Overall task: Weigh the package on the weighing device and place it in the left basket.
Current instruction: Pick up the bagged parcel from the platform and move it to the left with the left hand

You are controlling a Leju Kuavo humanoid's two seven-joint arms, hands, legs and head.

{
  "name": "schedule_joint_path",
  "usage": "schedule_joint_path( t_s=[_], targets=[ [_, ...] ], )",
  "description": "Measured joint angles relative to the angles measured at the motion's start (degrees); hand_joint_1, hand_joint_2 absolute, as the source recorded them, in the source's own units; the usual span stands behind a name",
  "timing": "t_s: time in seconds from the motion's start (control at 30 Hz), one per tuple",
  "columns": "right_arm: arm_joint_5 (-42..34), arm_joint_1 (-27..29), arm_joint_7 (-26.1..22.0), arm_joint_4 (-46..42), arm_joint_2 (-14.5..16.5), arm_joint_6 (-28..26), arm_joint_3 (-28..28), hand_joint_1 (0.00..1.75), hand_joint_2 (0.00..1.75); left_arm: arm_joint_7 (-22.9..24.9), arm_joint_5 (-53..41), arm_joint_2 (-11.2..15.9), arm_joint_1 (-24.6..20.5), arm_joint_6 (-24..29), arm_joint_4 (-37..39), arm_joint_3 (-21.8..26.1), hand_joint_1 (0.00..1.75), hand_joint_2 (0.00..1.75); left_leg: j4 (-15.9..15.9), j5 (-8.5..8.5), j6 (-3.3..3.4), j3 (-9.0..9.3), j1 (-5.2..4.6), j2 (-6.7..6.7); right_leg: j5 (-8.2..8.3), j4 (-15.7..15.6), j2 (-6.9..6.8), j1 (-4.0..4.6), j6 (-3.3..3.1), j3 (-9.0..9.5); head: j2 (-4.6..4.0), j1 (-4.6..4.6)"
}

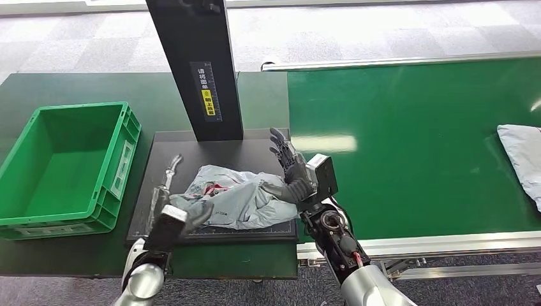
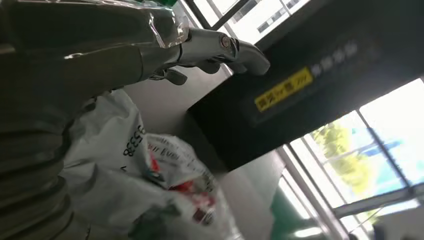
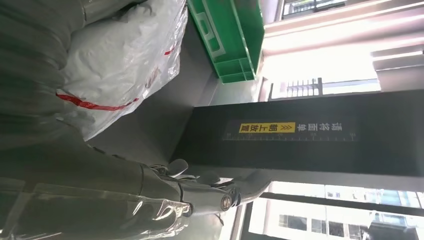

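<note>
Green conveyor belt [image 1: 415,146] on one side, green basket [image 1: 64,166] on the other. Grey plastic package [image 1: 236,201] lies on the black weighing platform [image 1: 217,150], between both hands: left hand [image 1: 167,191] and right hand [image 1: 290,169] flank it, fingers spread, grasping nothing.

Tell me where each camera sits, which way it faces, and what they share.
Head view: high on the body, looking down at the scale platform, package, green basket; both arms show.
Left wrist view: behind the left hand, facing the black column.
Right wrist view: behind the right hand.
All three views share the package and the column.
</note>
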Motion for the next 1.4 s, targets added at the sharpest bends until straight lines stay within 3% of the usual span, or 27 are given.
schedule_joint_path(
  t_s=[0.13, 0.33, 0.37, 0.47, 0.5, 0.9, 1.3, 1.4],
  targets=[
    [-0.9, 0.3, 0.3, -0.8, -0.4, 1.3, -1.0, 0.0, 1.75, 5.7, -14.8, 1.1, -0.5, -3.7, 3.3, -3.9, 0.0, 1.75, 0.0, 0.0, 0.0, -0.01, 0.0, 0.0, 0.0, 0.0, 0.0, 0.0, 0.0, -0.02, -0.01, 0.0],
    [-0.8, 1.6, 0.6, -2.3, -0.7, 1.7, -1.5, 0.0, 1.75, 7.5, -21.2, 1.8, -0.8, -9.7, 5.9, -7.1, 0.0, 1.75, 0.0, 0.0, 0.0, -0.03, 0.01, -0.01, 0.0, 0.0, 0.0, 0.01, 0.0, -0.03, 0.0, -0.01],
    [-0.8, 1.9, 0.6, -2.6, -0.8, 1.8, -1.5, 0.0, 1.75, 7.3, -21.3, 2.0, -0.8, -10.6, 6.1, -7.3, 0.17, 1.75, 0.0, 0.0, 0.0, -0.04, 0.01, -0.01, 0.0, 0.0, 0.0, 0.01, 0.0, -0.03, 0.0, 0.0],
    [-0.6, 2.8, 0.8, -3.8, -0.8, 1.9, -1.6, 0.0, 1.75, 5.1, -19.7, 2.2, -0.9, -13.0, 6.4, -7.4, 1.44, 1.75, 0.0, 0.0, 0.0, -0.04, 0.01, -0.01, 0.0, 0.0, 0.0, 0.01, 0.0, -0.03, -0.01, 0.0],
    [-0.6, 3.1, 0.9, -4.3, -0.8, 2.0, -1.7, 0.0, 1.75, 4.1, -18.8, 2.3, -0.9, -13.1, 6.4, -7.4, 1.71, 1.75, 0.0, 0.0, 0.0, -0.04, 0.0, -0.01, 0.0, 0.0, 0.0, 0.01, 0.0, -0.03, -0.01, 0.0],
    [-0.4, 6.3, 1.9, -9.1, -1.0, 2.6, -3.0, 0.0, 1.75, -4.5, -2.7, 1.0, 0.2, -3.1, 1.8, -3.7, 1.75, 1.75, 0.0, 0.0, 0.0, -0.08, 0.01, 0.0, 0.0, 0.0, 0.0, 0.01, 0.0, -0.07, 0.01, 0.0],
    [-1.2, 5.2, 1.7, -8.7, -0.7, 2.6, -3.1, 0.0, 1.75, -9.7, 6.8, -1.4, 2.2, 6.2, -4.3, 1.8, 1.75, 1.75, 0.0, 0.0, 0.0, -0.12, 0.01, -0.02, 0.0, 0.0, 0.0, 0.01, 0.0, -0.08, 0.0, 0.01],
    [-1.5, 4.9, 1.6, -8.3, -0.5, 2.6, -3.1, 0.0, 1.75, -13.3, 10.1, -1.9, 2.8, 9.6, -6.0, 2.8, 1.75, 1.75, 0.0, 0.0, 0.0, -0.13, 0.01, 0.01, 0.0, 0.0, 0.0, 0.01, 0.0, -0.09, 0.0, 0.01]
  ],
)
